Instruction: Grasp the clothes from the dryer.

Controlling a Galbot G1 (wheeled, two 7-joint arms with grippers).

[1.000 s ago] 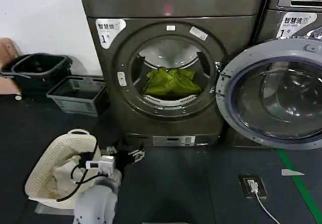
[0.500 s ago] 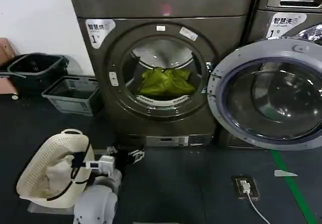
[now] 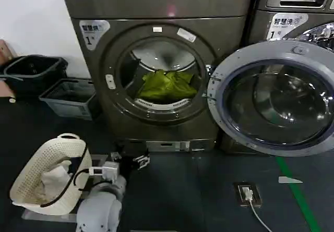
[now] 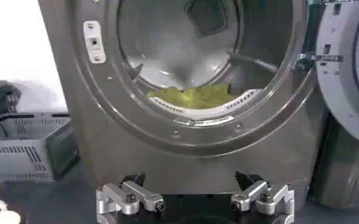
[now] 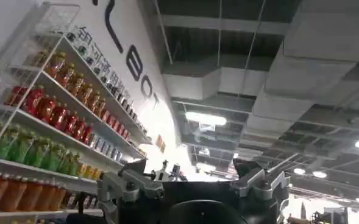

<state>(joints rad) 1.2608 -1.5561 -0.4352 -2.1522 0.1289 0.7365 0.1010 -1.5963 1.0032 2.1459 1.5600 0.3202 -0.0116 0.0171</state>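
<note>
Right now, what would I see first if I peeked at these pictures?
The soft yellow-green clothes heaped in the round drum mouth jump out first, bright against the big dark grey-bronze dryer. Its silver-rimmed glass door hangs wide open to the right. Low in front of the dryer, the left gripper points at it with fingers spread, empty; a cream basket lies on the floor at the left.

This looks like a self-service laundry inside a shop: numbered front-loading machines, the dryer [image 3: 156, 70] beside another [image 3: 292, 13], laundry baskets [image 3: 68, 97] on dark flooring, and shelves of bottled drinks [image 5: 51, 122] under exposed ceiling ducts.
</note>
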